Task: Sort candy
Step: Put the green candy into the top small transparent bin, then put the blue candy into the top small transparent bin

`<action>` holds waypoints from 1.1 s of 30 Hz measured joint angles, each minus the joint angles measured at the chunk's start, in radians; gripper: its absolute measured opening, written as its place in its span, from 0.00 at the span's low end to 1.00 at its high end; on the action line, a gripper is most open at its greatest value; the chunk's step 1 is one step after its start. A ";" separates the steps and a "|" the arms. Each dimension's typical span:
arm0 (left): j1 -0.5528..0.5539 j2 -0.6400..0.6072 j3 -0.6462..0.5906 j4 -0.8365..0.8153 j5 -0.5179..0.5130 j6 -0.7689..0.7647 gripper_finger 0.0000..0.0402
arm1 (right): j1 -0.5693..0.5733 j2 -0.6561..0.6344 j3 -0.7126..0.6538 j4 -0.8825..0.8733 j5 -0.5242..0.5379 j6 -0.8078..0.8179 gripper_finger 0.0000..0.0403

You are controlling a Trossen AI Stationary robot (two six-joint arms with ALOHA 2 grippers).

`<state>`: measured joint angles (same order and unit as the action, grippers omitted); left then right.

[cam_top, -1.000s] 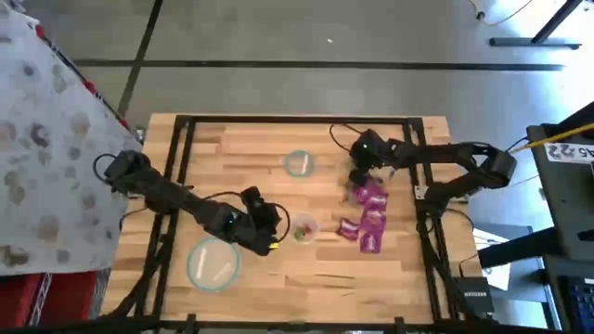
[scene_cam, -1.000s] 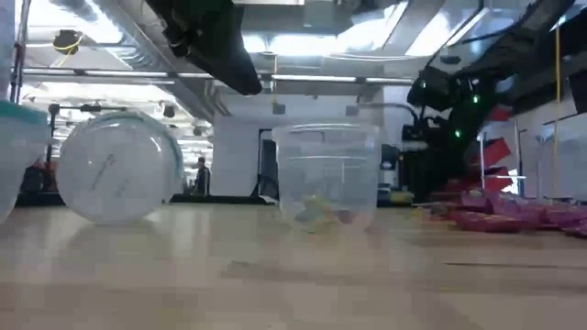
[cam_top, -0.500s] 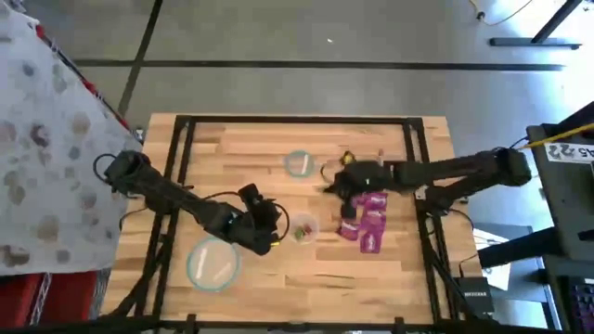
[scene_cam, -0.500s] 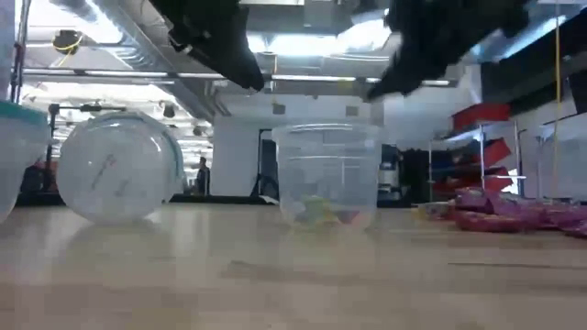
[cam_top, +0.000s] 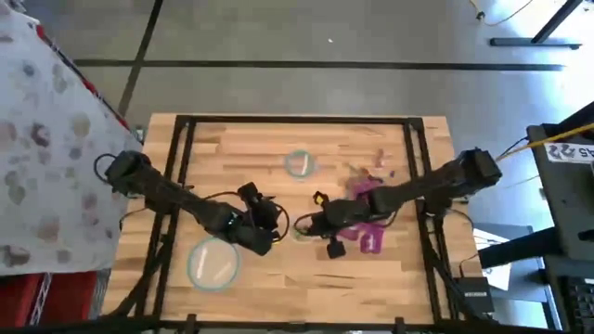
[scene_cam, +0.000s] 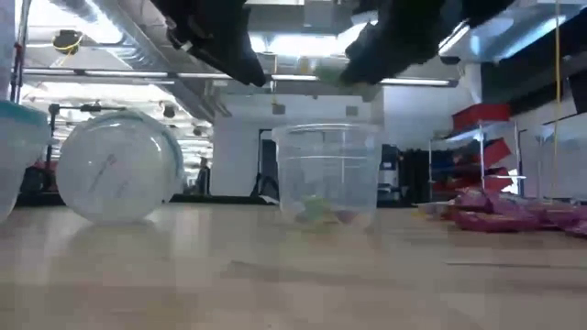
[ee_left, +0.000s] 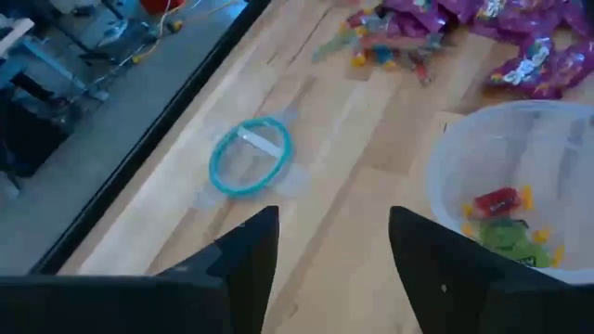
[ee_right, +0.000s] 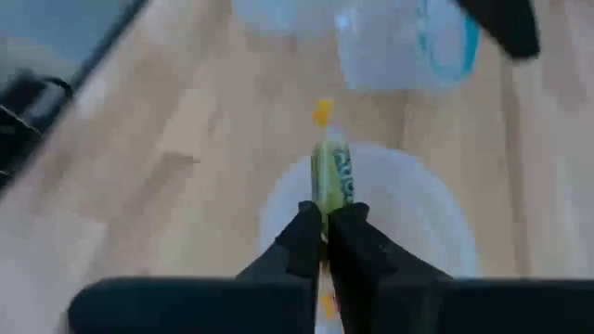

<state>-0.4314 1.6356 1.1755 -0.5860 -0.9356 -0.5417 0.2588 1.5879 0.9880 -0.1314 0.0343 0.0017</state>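
A clear plastic cup (cam_top: 303, 229) (scene_cam: 326, 174) stands near the table's middle, with a red candy (ee_left: 497, 201) and a green candy (ee_left: 509, 237) at its bottom. My right gripper (cam_top: 303, 223) (ee_right: 325, 221) hangs over the cup, shut on a yellow-green candy (ee_right: 332, 172) with orange ends. My left gripper (cam_top: 270, 219) (ee_left: 325, 260) waits open just left of the cup, holding nothing. Magenta packets (cam_top: 369, 197) (ee_left: 520, 32) lie in a pile to the right of the cup, and small coloured sweets (ee_left: 390, 46) lie beyond them. My right gripper pinches the yellow-green candy by its near end (ee_right: 327, 199) between its two fingertips (ee_right: 304, 237). The fingers slant down from the table's right side, and the candy sticks out ahead along them. It is lifted clear, above the cup's open mouth (ee_right: 408, 199).
A small teal-rimmed bowl (cam_top: 299, 164) (ee_left: 251, 155) sits toward the far edge. A larger one (cam_top: 213, 263) sits near the front left. In the low view, a round clear bowl (scene_cam: 119, 167) lies left of the cup. A black frame (cam_top: 186, 125) borders the wooden table.
My right gripper has swung from the far end of the magenta pile toward the table's near left, rising a little and turning. It now hangs over the cup with the yellow-green candy. My left gripper has stayed beside the cup.
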 joint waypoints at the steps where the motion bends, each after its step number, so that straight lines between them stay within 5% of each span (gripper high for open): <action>1: -0.001 0.000 0.000 -0.001 0.000 -0.001 0.47 | -0.003 0.001 0.001 -0.004 0.006 0.000 0.10; 12: -0.001 0.000 0.000 -0.004 0.004 -0.001 0.47 | -0.018 -0.006 0.014 -0.073 0.055 -0.047 0.39; 22: -0.001 0.000 0.000 -0.004 0.004 -0.002 0.47 | -0.030 -0.220 0.130 -0.635 0.417 -0.054 0.41; 27: -0.001 0.000 0.000 0.000 0.005 -0.006 0.47 | -0.114 -0.372 0.053 -0.874 0.515 0.178 0.41; 33: -0.001 0.000 0.000 0.002 0.005 -0.009 0.47 | -0.236 -0.528 -0.171 -0.924 0.504 0.641 0.41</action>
<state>-0.4324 1.6356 1.1757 -0.5844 -0.9310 -0.5503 0.0226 1.0596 0.8173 -1.0550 0.5379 0.6429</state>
